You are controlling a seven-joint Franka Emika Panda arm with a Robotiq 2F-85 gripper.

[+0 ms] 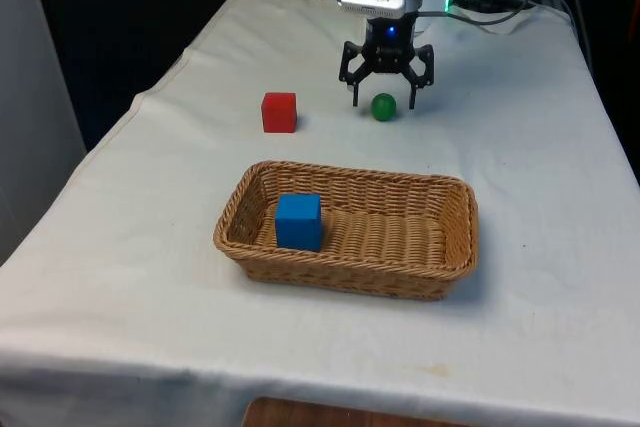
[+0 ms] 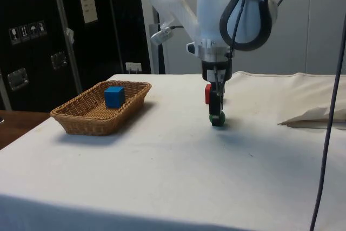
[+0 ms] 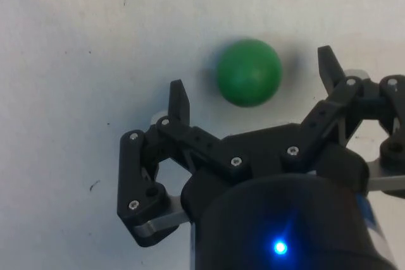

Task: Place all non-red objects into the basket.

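**Q:** Where do things stand at the table?

**A:** My gripper point(image 1: 385, 99) hangs low over the white cloth point(image 1: 520, 177) at the far end, fingers spread wide, nothing held between them yet. The green ball point(image 1: 384, 106) sits on the cloth in the gap; in the wrist view it lies between my two fingertips point(image 3: 179, 98) but nearer their ends than my palm. The blue cube point(image 1: 298, 221) already rests inside the wicker basket point(image 1: 440, 277), at the end toward the front view's left. The red cube point(image 1: 279, 112) stands on the cloth toward the front view's left of the ball, apart from it, and I judge it should stay put.

**Q:** How do you take the ball cleanly?

**A:** I would settle a little deeper so the pads meet its widest line, then close slowly and evenly. A ball is smooth and round with no flat face to bite, so an off-centre squeeze could squirt it out across the cloth, which looks soft and lightly creased.

**Q:** And the drop?

**A:** The basket is shallow, rectangular, woven of tan cane with a raised rim. Its ribbed floor should check a roll, but I would still release low, over the bare half beside the hard-edged, matte cube.
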